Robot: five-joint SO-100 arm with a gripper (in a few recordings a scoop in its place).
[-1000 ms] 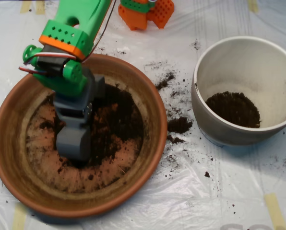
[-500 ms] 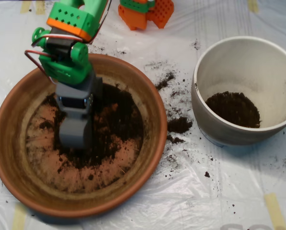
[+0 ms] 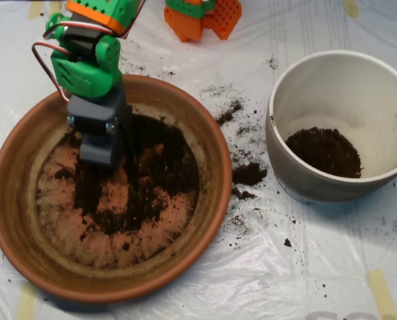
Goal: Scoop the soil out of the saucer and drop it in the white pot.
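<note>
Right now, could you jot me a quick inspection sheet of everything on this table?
Surface: clear plastic sheet over the table, taped at the edges.
Job's things: terracotta saucer holds a thin, patchy layer of soil; white pot at right has a dark soil mound at its bottom.
Clutter: spilled soil crumbs on the sheet between saucer and pot.
Gripper: grey gripper over the saucer's upper left.
Cables: red and white wires looping off the green arm.
Surroundings: orange and green gripper of a second arm at top.
</note>
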